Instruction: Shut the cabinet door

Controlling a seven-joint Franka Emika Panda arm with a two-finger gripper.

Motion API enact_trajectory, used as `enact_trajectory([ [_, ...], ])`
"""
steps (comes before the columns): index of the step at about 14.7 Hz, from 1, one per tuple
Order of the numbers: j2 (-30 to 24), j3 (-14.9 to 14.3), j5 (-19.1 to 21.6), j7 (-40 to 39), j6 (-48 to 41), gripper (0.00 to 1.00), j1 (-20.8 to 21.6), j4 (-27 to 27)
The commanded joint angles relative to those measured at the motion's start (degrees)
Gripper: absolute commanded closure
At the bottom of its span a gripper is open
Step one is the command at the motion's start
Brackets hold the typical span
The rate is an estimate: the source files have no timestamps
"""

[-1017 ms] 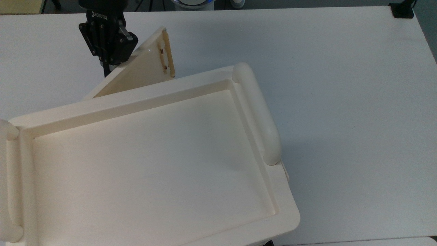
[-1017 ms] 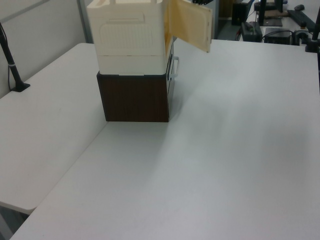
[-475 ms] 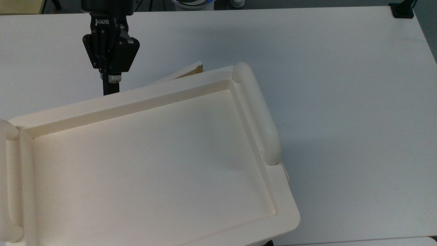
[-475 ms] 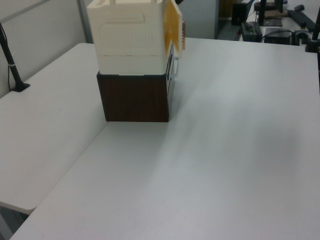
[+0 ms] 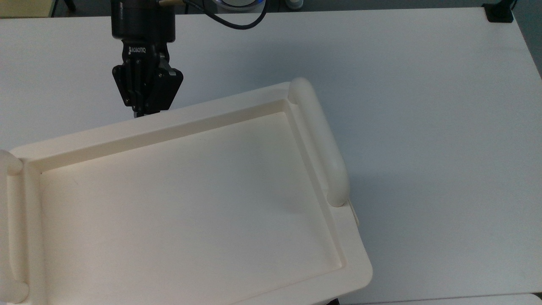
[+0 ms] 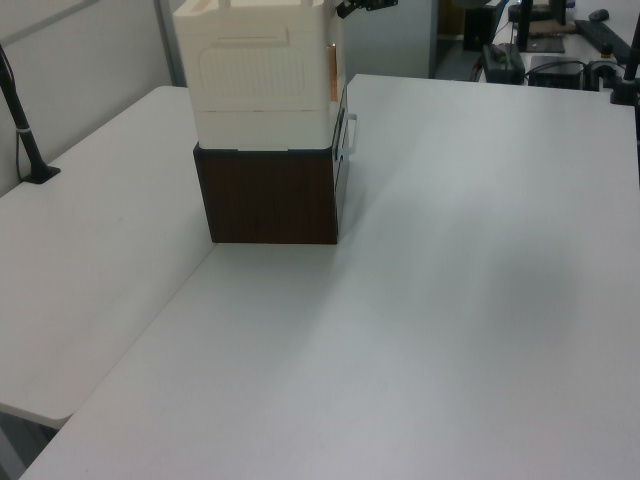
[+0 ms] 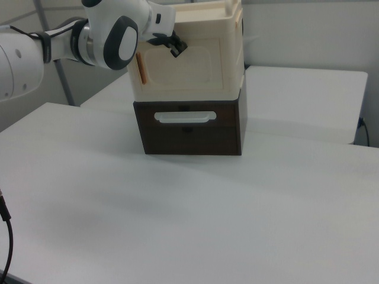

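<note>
The cabinet door (image 7: pixel 188 70), a cream panel, lies almost flat against the front of the cream cabinet (image 7: pixel 232 59). A thin orange strip shows along its edge at the right view's left, and as a sliver on the door (image 6: pixel 334 72) in the left view. My black gripper (image 7: pixel 176 47) presses against the door's upper part, fingers together with nothing between them. From above, the gripper (image 5: pixel 144 111) dips behind the far rim of the cabinet's tray top (image 5: pixel 169 120), which hides the door and the fingertips. At the left view's top edge the gripper (image 6: pixel 365 5) hangs just off the cabinet's front.
The cabinet stands on a dark brown drawer box (image 7: pixel 225 133) with a white handle (image 7: pixel 183 117). Thick bar handles (image 5: pixel 319 140) run along the tray top's sides. Open white table (image 5: pixel 423 127) stretches around. A black clamp (image 5: pixel 499 12) grips a far corner.
The door has swung from wide open to nearly flush against the cabinet front. My gripper followed it, moving toward the cabinet, down and right in the top view.
</note>
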Motion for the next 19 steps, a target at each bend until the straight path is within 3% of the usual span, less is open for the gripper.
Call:
enact_trajectory([
  [1, 0.8, -0.3, 1.0, 0.7, 2.9, 1.00, 0.9, 0.4],
  [4, -0.9, -0.2, 0.9, -1.0, 2.0, 1.00, 0.9, -1.2],
  [6, -2.6, -0.2, 0.9, -5.6, -3.4, 1.00, 0.6, -2.6],
  [9, -5.5, -0.3, 0.8, -16.2, -19.7, 1.00, 0.5, -2.5],
  [14, -10.7, -0.3, -2.1, -26.9, -41.4, 0.96, -0.1, -3.5],
  [15, -11.9, -0.3, -2.2, -28.4, -45.2, 0.88, -0.2, -3.5],
  [16, -13.1, -0.3, -2.2, -29.3, -49.0, 0.59, -0.2, -3.5],
  [17, -14.1, -0.3, -2.3, -29.5, -52.7, 0.15, -0.1, -3.5],
  [18, -14.9, -0.3, -2.4, -29.5, -56.2, 0.00, 0.4, -3.6],
  [19, -15.5, -0.3, -2.4, -29.5, -58.8, 0.00, 0.8, -3.6],
])
